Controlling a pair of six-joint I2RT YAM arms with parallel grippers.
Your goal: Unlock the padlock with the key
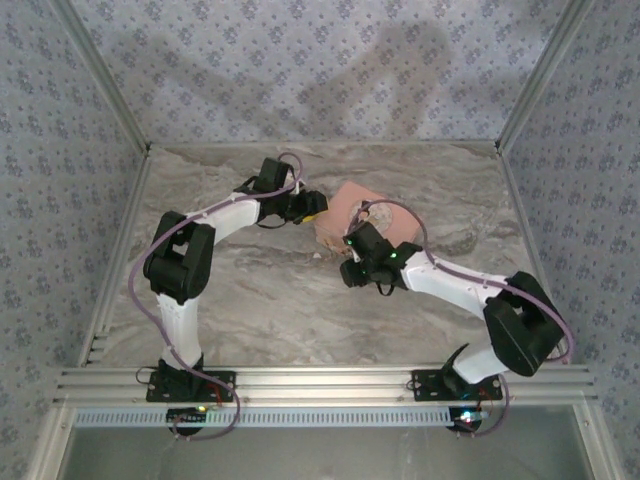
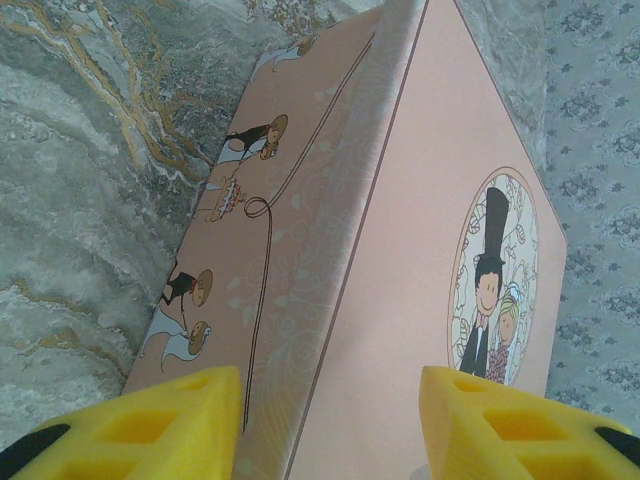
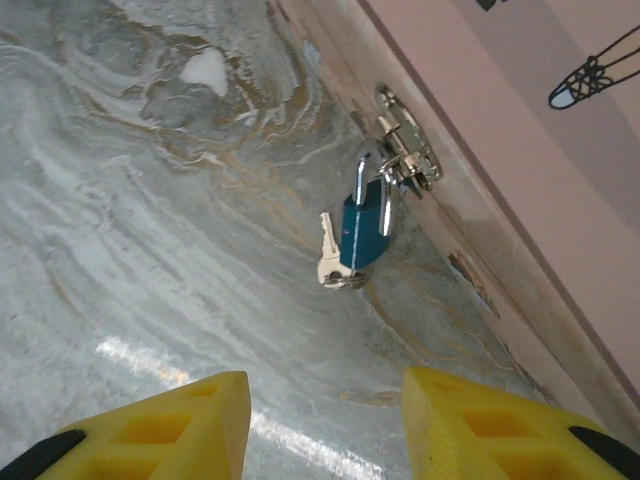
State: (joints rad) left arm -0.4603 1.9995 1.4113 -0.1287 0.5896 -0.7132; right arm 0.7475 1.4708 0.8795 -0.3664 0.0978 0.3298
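Padlock (image 3: pixel 365 225) hangs just ahead of the right gripper (image 3: pixel 325 425), whose fingers are spread low over the table (image 3: pixel 150 250). A key (image 3: pixel 330 255) touches its lower end, and its shackle passes through the clasp (image 3: pixel 405 150) on the pink tin (image 3: pixel 520 140). Beyond, the left gripper (image 2: pixel 330 425), on a bent arm, faces the tin's lid with its fingers parted.

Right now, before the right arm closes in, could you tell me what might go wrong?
The key sits tight beside the padlock, so the open right fingers may pinch both or knock them aside. The padlock hangs from the hasp and could swing away. The left fingers are open, not clamping the pink tin, so it may slide.
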